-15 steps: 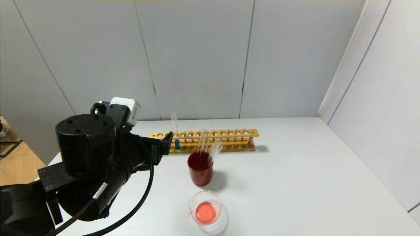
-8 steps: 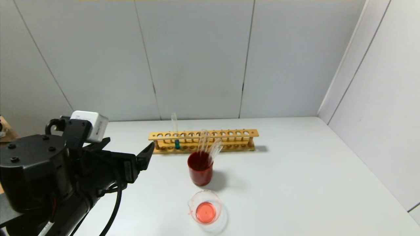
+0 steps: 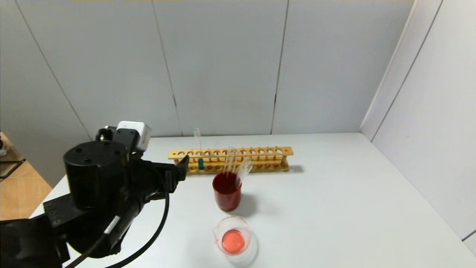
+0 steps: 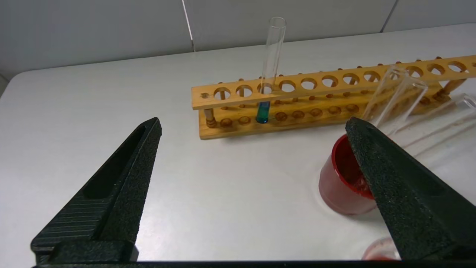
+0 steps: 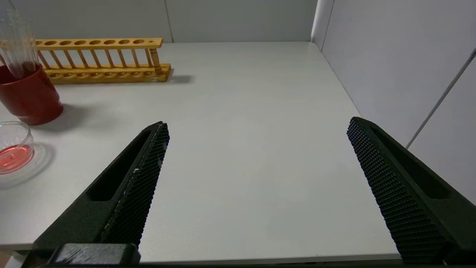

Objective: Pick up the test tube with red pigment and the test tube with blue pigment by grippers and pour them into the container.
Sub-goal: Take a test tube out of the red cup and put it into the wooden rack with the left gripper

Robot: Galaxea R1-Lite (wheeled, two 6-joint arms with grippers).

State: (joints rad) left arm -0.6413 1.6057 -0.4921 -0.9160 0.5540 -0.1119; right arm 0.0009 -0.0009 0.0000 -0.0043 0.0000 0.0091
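Blue-tipped tube (image 4: pixel 268 70) stands upright in the wooden rack (image 4: pixel 334 80), untouched. Left gripper (image 4: pixel 253 126) hovers near it, fingers wide apart. Right gripper (image 5: pixel 256 128), also spread, hangs over bare table (image 5: pixel 241 93).

My head camera looks down over the table (image 3: pixel 334 193). My left wrist camera sits close, facing the wooden rack (image 4: pixel 319 93); my right wrist camera watches from the near right. All share that rack.
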